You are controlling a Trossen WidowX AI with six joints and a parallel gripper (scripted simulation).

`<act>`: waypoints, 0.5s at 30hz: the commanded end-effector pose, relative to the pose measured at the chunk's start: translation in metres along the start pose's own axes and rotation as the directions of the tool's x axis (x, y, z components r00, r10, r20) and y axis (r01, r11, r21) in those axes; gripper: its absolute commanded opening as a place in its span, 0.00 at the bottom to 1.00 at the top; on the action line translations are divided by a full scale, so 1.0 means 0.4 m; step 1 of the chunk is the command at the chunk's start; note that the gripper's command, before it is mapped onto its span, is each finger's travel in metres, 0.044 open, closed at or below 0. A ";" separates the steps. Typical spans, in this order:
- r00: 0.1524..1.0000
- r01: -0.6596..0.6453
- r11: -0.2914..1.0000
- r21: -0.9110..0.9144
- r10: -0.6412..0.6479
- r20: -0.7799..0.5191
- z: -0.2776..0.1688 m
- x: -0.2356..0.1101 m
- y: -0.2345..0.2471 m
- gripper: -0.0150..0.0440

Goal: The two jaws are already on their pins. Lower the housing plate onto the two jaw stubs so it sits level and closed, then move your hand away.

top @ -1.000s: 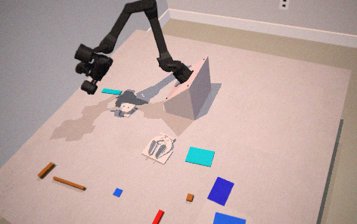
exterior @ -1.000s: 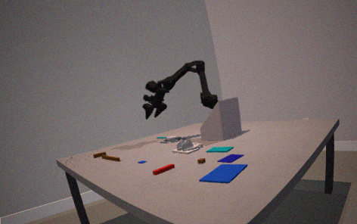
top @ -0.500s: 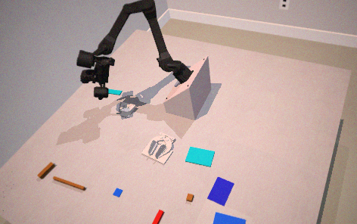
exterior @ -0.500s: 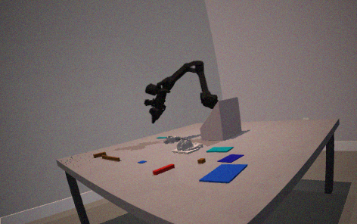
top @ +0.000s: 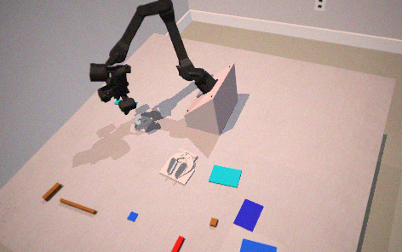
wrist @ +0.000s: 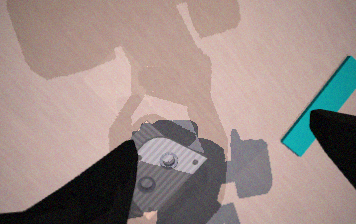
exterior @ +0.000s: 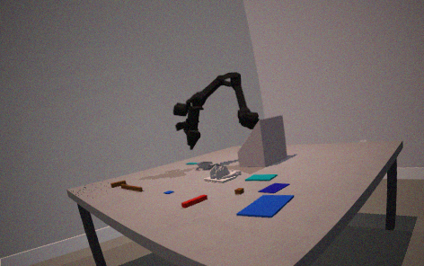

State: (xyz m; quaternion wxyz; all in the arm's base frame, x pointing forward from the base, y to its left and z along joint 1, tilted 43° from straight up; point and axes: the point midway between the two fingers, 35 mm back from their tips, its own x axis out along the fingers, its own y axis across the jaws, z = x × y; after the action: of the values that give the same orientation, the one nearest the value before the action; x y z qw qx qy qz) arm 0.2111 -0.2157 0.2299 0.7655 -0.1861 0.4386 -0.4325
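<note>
While the arm (top: 175, 40) (exterior: 241, 96) is bent over at the wedge mount (top: 227, 102) (exterior: 274, 140), its gripper (top: 117, 100) (exterior: 188, 138) (wrist: 220, 133) points down, open, 2 fingers wide apart, nothing between them. Housing plate (top: 143, 123) (exterior: 205, 165) (wrist: 175, 162), probably the grey ribbed piece with round bosses, lies on the table (top: 298, 128) (exterior: 341, 175), in the arm's shadow. It's off the jaw base (top: 166, 172) (exterior: 216, 180), well apart from it; not fitted. In the wrist view the plate is partly covered by 1 dark fingertip. Its fine detail is blurry in the top and exterior views.

Jaw base: pale, flat on table, grey raised shapes on top. Cyan strip (top: 117, 102) (exterior: 191, 164) (wrist: 327, 102) lies near the plate, partly behind the other finger in the wrist view. Teal rectangle (top: 225, 176) (exterior: 261, 177) near the jaw base. Dark blue rectangle (top: 249, 214) (exterior: 274, 188) between teal one and bigger blue sheet (top: 258, 246) (exterior: 266, 206).

Other items: 1 small brown cube (top: 214, 222) (exterior: 239, 190), 1 red bar (top: 178, 244) (exterior: 194, 200), 1 small blue square (top: 133, 216) (exterior: 169, 192). Short brown block (top: 52, 191) (exterior: 118, 183) just beside long brown stick (top: 78, 206) (exterior: 132, 188). All flat on table.
</note>
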 end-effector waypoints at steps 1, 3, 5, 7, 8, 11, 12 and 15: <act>0.998 -0.040 0.992 -0.118 0.036 -0.042 -0.021 0.003 0.020 1.00; 0.997 -0.058 0.984 -0.166 0.049 -0.060 -0.030 0.004 0.027 1.00; 0.995 -0.077 0.974 -0.213 0.061 -0.079 -0.040 0.004 0.034 1.00; 0.992 -0.097 0.961 -0.260 0.074 -0.097 -0.050 0.003 0.041 1.00; 0.991 -0.107 0.953 -0.282 0.080 -0.107 -0.055 0.003 0.045 1.00; 0.986 -0.140 0.927 -0.349 0.097 -0.136 -0.070 0.002 0.054 1.00; 0.984 -0.151 0.917 -0.370 0.103 -0.145 -0.075 0.001 0.057 1.00; 0.977 -0.185 0.883 -0.432 0.120 -0.175 -0.090 -0.001 0.066 1.00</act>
State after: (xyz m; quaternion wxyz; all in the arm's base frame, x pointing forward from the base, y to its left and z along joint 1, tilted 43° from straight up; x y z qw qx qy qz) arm 0.1977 -0.2013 0.2000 0.7152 -0.2714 0.5657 -0.3080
